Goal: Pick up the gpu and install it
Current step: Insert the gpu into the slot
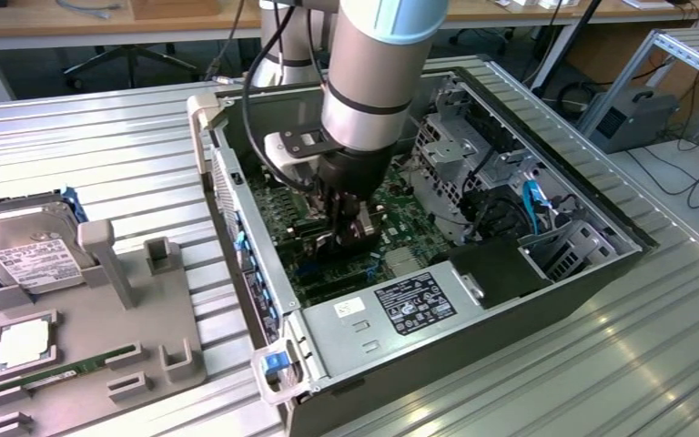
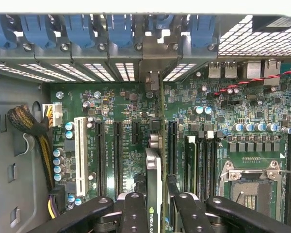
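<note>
Inside the open computer case [image 1: 544, 273], the gpu [image 2: 153, 179] stands edge-on between the end effector's fingers — its lower edge hidden.

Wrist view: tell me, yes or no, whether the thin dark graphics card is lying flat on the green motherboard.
No. The thin dark graphics card stands on edge between the end effector's black fingers, above the green motherboard.

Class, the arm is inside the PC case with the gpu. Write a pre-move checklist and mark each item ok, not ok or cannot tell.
1. Claw clamps the gpu: not ok.
2. Card standing edge-on, bracket end toward the case's rear slot openings: ok.
3. Card over a motherboard slot: cannot tell which slot.
4. Card fully seated: cannot tell.
5. Arm free of the case wall: ok.
</note>
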`<state>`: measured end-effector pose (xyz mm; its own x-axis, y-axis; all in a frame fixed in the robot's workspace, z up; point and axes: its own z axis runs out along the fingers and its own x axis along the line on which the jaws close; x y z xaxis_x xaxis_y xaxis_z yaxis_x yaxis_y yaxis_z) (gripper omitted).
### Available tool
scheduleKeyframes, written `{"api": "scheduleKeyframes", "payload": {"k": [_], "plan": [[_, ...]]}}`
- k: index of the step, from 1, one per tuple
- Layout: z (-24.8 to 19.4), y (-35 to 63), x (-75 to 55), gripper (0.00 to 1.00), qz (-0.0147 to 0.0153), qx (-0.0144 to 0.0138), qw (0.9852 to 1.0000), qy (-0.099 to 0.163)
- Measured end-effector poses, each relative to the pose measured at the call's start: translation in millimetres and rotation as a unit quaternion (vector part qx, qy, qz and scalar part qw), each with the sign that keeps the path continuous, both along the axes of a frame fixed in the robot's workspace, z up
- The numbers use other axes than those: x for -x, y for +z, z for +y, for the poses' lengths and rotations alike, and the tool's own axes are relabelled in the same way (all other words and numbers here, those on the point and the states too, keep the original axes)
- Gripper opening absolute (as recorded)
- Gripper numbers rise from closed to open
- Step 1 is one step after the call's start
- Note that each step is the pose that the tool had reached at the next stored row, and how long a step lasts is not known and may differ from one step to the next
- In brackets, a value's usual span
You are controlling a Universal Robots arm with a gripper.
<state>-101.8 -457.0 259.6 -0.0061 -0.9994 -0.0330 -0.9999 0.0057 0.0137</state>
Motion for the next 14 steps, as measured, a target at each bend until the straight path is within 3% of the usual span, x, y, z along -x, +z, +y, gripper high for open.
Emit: {"api": "scheduleKeyframes", "payload": {"k": [1,3,6,8,12,14], "plan": [[-0.2,0.2,-0.1,0.27,-0.0003,0.0008,1.0,0.0],[-0.4,0.8,-0.4,0.4,0.0,0.0015,1.0,0.0],[-0.4,2.7,-0.4,0.4,0.0001,0.0015,1.0,0.0],[-0.4,13.3,-0.4,0.4,0.0,0.0015,1.0,0.0],[-0.4,44.6,-0.4,0.4,0.0,0.0014,1.0,0.0],[-0.4,53.8,-0.4,0.4,0.0,0.0015,1.0,0.0]]}}
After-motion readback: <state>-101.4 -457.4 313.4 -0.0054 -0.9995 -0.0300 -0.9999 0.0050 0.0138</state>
